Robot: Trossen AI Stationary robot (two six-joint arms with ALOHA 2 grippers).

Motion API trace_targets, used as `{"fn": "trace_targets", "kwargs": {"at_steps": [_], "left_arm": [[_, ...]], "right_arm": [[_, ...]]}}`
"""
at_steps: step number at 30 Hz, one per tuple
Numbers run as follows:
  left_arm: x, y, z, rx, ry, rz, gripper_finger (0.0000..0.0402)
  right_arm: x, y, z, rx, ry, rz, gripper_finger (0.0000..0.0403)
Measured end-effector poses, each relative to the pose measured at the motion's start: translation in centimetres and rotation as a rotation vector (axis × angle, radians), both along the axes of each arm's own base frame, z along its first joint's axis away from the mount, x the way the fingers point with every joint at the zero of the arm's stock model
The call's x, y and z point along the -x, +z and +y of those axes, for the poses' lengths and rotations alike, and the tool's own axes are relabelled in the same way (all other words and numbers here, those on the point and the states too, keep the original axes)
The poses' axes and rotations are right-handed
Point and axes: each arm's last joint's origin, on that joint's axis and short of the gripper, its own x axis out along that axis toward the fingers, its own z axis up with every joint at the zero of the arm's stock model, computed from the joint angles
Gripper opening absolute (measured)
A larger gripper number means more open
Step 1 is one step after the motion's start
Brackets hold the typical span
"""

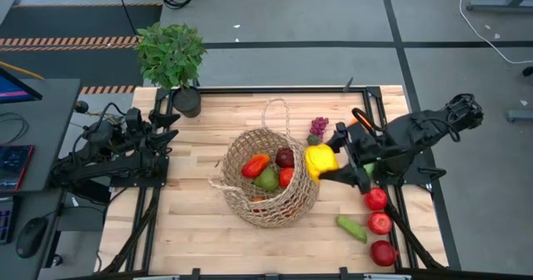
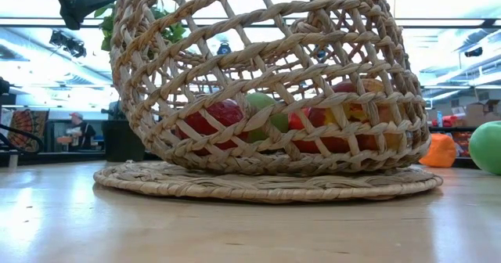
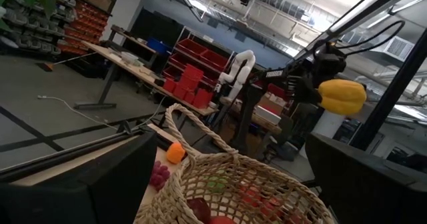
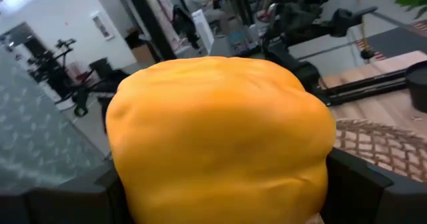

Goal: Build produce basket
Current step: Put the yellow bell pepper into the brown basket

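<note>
Two arms: right gripper [image 1: 326,162] reaches in from 3 o'clock, jaws clenched on yellow pepper [image 1: 320,160] well above basket [image 1: 268,178] rim height. Left gripper [image 1: 171,138] waits at 9 o'clock, jaws released.

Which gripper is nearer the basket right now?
Right. The right gripper holds the yellow pepper well above the rim of the basket on its right side. The left gripper sits apart, off the basket's left, near the table's left edge.

Light wooden table [image 1: 191,222] bearing wicker basket [image 1: 271,205], potted plant [image 1: 173,59], three red apples [image 1: 380,223], probably a cucumber [image 1: 351,227].
</note>
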Motion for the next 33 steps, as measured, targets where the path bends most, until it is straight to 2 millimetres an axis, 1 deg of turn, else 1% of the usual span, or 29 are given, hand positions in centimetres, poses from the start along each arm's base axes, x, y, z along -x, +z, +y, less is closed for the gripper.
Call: {"fn": "trace_targets", "kwargs": {"at_steps": [6,9,12,15,20,26,29,33], "left_arm": [[0.0,0.0,0.0,0.000,0.000,0.001,0.0390],[0.0,0.0,0.0,0.000,0.001,0.001,0.0390],[0.0,0.0,0.0,0.000,0.000,0.000,0.0390],[0.0,0.0,0.0,0.000,0.000,0.001,0.0390],[0.0,0.0,0.0,0.000,0.000,0.000,0.0390],[0.0,0.0,0.0,0.000,0.000,0.001,0.0390],[0.0,0.0,0.0,0.000,0.000,0.001,0.0390],[0.0,0.0,0.0,0.000,0.000,0.001,0.0390]], "right_arm": [[-0.4,0.3,-0.3,-0.002,-0.016,-0.038,0.0334],[-0.6,0.4,-0.7,-0.022,-0.067,-0.044,0.0334],[-1.7,0.2,-1.2,-0.036,-0.121,-0.054,0.0334],[-3.6,-0.1,-1.9,-0.053,-0.165,-0.080,0.0334],[-7.4,-0.5,-3.3,-0.100,-0.256,-0.176,0.0334],[-12.1,-2.2,-5.7,-0.300,-0.359,-0.261,0.0334],[-13.9,-2.8,-6.7,-0.405,-0.347,-0.328,0.0334],[-15.5,-3.3,-7.1,-0.432,-0.316,-0.419,0.0334]]}}
